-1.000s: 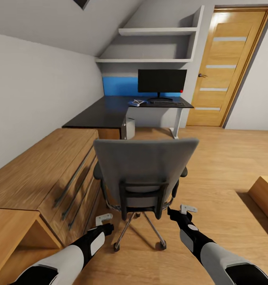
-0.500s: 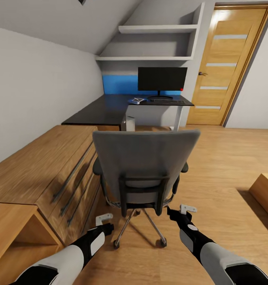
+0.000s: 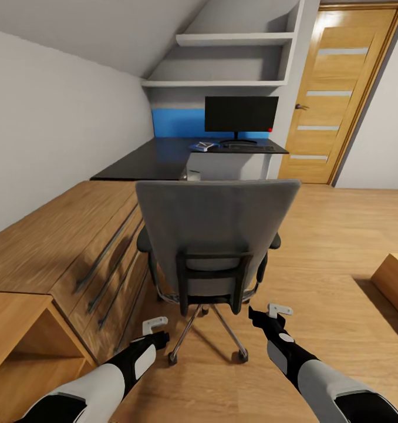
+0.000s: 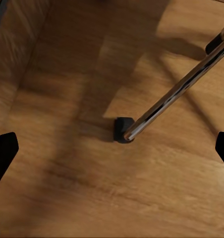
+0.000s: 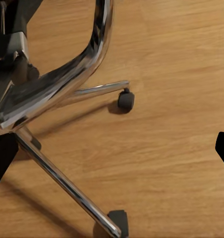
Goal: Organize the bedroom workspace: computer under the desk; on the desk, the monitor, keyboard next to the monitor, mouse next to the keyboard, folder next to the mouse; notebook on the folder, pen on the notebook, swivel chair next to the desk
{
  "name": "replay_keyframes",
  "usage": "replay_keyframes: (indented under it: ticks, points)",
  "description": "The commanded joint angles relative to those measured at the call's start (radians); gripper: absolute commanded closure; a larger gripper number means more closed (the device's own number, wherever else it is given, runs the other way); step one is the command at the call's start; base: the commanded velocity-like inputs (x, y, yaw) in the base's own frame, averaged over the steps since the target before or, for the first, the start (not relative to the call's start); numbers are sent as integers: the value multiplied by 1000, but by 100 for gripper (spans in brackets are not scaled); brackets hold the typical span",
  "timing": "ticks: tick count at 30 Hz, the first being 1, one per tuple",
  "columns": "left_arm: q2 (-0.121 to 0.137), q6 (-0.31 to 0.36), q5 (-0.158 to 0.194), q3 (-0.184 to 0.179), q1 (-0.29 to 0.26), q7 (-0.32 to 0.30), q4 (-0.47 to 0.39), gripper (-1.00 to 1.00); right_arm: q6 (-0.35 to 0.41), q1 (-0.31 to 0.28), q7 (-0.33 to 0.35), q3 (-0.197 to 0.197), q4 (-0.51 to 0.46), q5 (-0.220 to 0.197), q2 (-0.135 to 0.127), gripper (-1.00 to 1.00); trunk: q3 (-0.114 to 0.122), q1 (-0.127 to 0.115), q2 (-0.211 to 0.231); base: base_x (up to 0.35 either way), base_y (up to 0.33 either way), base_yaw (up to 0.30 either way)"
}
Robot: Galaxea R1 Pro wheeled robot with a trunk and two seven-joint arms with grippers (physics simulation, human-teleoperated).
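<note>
Both grippers hung low over the wooden floor [image 3: 340, 235], just behind the swivel chair [image 3: 215, 226]. The left gripper [image 3: 156, 331] sat near the chair's left rear castor [image 3: 173, 356], its two fingers spread wide with nothing between them; in the left wrist view the dark fingertips [image 4: 3, 151] stood at opposite edges, with one chrome leg [image 4: 181, 87] and a black castor [image 4: 123, 130] on the floor between. The right gripper [image 3: 268, 316] was likewise wide open and empty, near the chair's right rear leg; its wrist view looked onto the chrome base [image 5: 57, 89] and two castors [image 5: 126, 100].

The chair stood with its grey back toward the robot, black armrests at each side, well short of the desk [image 3: 146, 161]. To its left ran a low wooden drawer unit [image 3: 58, 247] along the white wall.

Farther off, the glossy black desk filled the left corner. On its far right part stood the monitor [image 3: 241, 114], screen dark, with the keyboard [image 3: 246, 148] just in front of it. Left of the keyboard lay a small blue flat thing, apparently the folder [image 3: 200, 146], with something pale on top; the detail was too small to tell. The top of the light grey computer [image 3: 193, 174] showed under the desk, just above the chair's back. White shelves [image 3: 222, 82] hung above the desk, and a wooden door [image 3: 334, 100] stood to the right.
</note>
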Motion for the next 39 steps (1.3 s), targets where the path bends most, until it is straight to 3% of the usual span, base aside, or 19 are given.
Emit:
replay_keyframes:
  ticks: [1,8,16,39]
  points:
    - [0,6,8,-9,0,6,-2,-100,-6,0,-5,9,1,-8,0,-100,-4,4,-8,0,0,0]
    - [0,6,8,-9,0,6,-2,-100,-35,0,-5,10,1,-7,2,-100,-26,31,-57,0,0,0]
    - [0,8,8,-9,0,5,2,-100,-40,0,-5,9,1,-9,0,-100,-26,31,-57,0,0,0]
    - [1,8,6,-10,0,4,22,-100,-41,0,-5,9,1,-8,-1,-100,-26,31,-57,182,0,-13]
